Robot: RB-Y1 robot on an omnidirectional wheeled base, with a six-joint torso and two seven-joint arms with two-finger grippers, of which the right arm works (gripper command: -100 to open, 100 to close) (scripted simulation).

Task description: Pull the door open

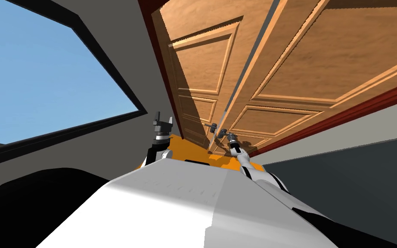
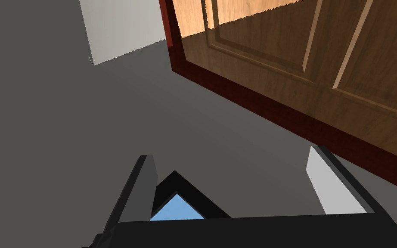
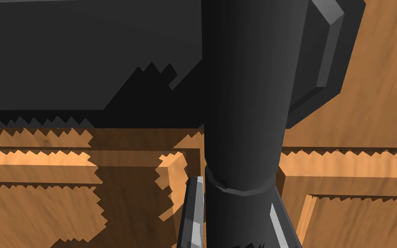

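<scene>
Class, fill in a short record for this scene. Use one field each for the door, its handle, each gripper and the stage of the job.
door: wooden and panelled, two leaves in a dark red frame
handle: dark cylinder, standing out from the door
right gripper: shut on the handle, fingers pressing its sides
left gripper: open, holding nothing, raised near the frame
stage: handle gripped, and a narrow grey gap shows between the leaves

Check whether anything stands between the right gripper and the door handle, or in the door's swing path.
Nothing between them: the right gripper is shut on the dark door handle, fingers pressing its sides. Nothing visible blocks the wooden door swinging toward me; the open left gripper stands aside by the dark red frame.
</scene>
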